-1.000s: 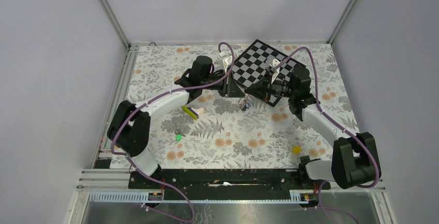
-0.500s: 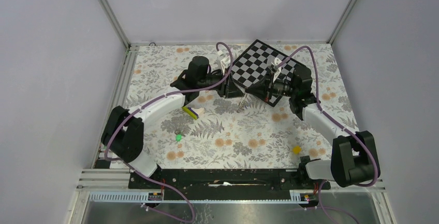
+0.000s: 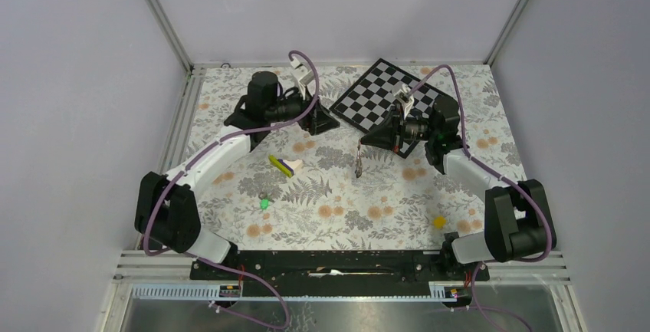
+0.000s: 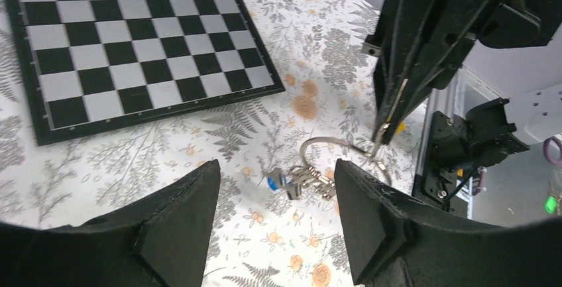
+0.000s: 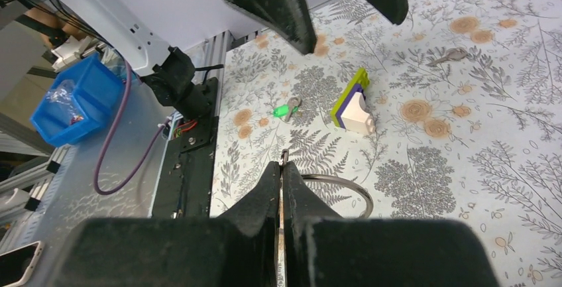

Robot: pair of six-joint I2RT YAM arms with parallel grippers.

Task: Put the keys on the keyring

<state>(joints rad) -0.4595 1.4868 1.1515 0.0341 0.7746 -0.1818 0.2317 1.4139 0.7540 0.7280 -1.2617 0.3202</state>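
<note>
While the keyring [image 4: 329,142] is pinched at the tips of the right gripper [image 5: 281,161], the keys [image 4: 301,181] are hung below it, beyond the spread fingers of the left gripper [image 4: 275,168].

1. No text, label, brand, number or sign is showing clearly enough to be read in any of the three views.
2. The chessboard [image 3: 385,99], at the upper middle of the top view and the upper left of the left wrist view, is showing only plain black and white squares inside a dark border.
</note>
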